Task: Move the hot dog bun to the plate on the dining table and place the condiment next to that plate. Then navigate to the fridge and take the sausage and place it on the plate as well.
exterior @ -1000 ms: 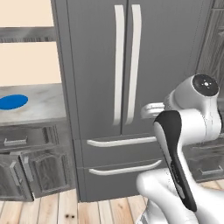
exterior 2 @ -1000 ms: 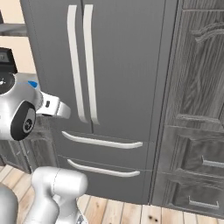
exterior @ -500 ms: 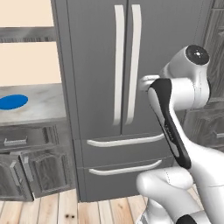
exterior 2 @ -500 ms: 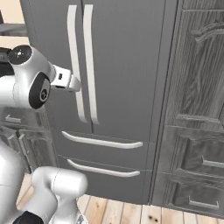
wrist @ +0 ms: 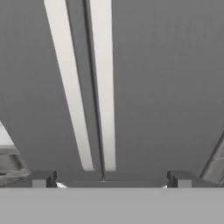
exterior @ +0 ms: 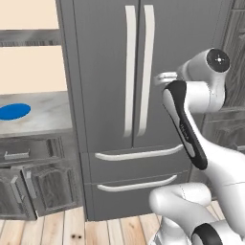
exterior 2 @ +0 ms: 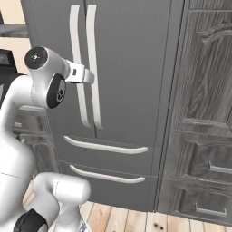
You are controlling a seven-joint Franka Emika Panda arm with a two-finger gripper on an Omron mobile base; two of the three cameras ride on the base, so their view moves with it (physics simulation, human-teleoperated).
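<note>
Facing closed fridge (exterior: pixel 143 95); claw (wrist: pixel 109 178) wide, empty. Risk: fingers straddle both handles (wrist: pixel 105 87), jamming doors.

Fridge (exterior: pixel 143 95) top was cut off by the upper edge in both base views — doors shut, so the interior was hidden. Gripper (wrist: pixel 111 179) was seen at the tips alone in the hand view; the rest was cut off below. The blue disc (exterior: pixel 13 111) was clipped at the left edge. The right-hand cabinet (exterior 2: pixel 204 113) was cropped at the frame's right side.
</note>
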